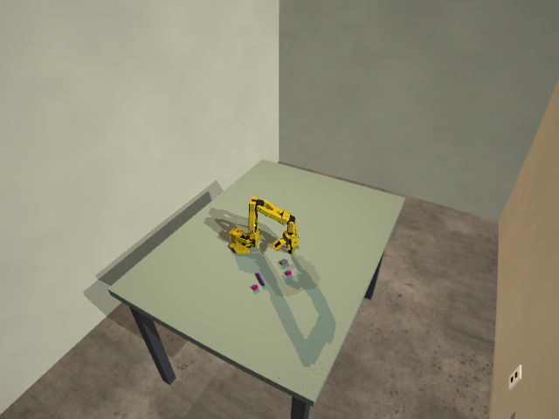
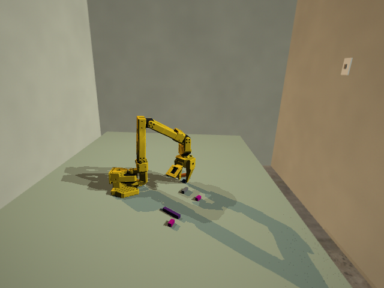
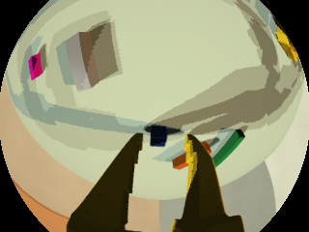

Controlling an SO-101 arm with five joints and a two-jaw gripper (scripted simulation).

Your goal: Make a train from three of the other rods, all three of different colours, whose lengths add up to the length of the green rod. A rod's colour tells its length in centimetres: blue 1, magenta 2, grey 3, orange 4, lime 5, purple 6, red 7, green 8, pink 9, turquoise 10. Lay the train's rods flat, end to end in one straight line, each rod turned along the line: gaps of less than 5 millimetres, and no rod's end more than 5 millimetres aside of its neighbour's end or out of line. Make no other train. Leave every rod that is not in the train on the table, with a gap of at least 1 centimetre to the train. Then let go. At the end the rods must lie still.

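My gripper (image 3: 162, 138) points down over the small blue rod (image 3: 156, 134), which lies on the table right at the fingertips. The fingers stand partly open with a gap between them and hold nothing. The orange rod (image 3: 184, 158) and the green rod (image 3: 228, 149) lie side by side just beyond the right finger. The grey rod (image 3: 91, 58) and a magenta rod (image 3: 35, 66) lie further off on the left. In the exterior view the gripper (image 2: 184, 178) is low over the table, with the grey rod (image 2: 184, 189) and the magenta rod (image 2: 197, 197) in front of it.
A purple rod (image 2: 171, 212) and a second magenta rod (image 2: 170, 222) lie nearer the front of the table. The arm's base (image 2: 123, 182) stands to the left of the rods. The table's right edge is well away.
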